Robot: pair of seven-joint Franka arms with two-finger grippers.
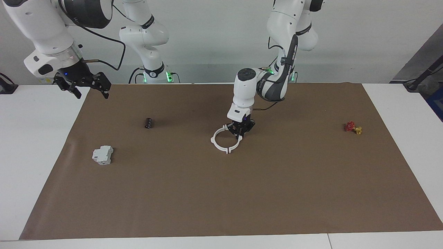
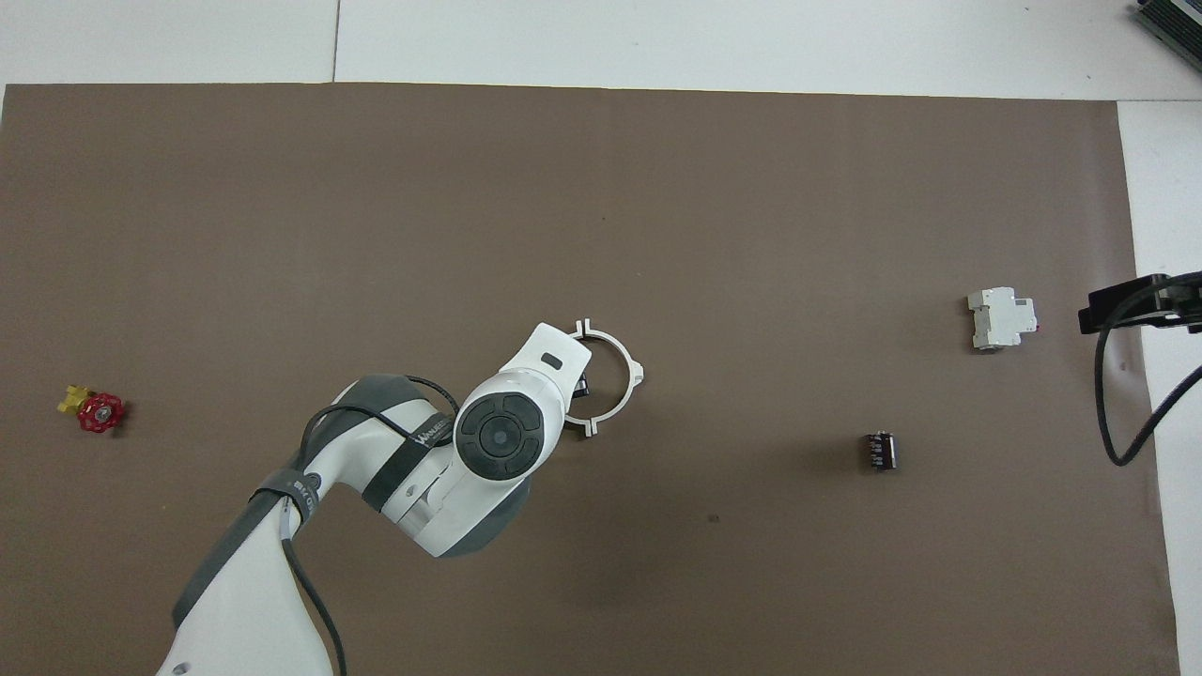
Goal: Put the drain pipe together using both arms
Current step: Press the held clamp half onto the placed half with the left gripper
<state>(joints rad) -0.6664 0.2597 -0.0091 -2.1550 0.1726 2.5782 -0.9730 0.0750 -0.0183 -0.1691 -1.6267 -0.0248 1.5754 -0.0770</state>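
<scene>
Ring of two thin white arcs lies closed on brown mat; left gripper clenched on its rim; right gripper waits, fingers spread.

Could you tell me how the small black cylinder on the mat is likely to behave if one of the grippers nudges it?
The black cylinder appears to lie on its side on the brown mat, so a sideways nudge would probably set it rolling. It looks short and compact, so likely stiff and light. Nothing stands close beside it, so it might roll some way.

Left arm reaches over the mat, covering part of the white ring
</scene>
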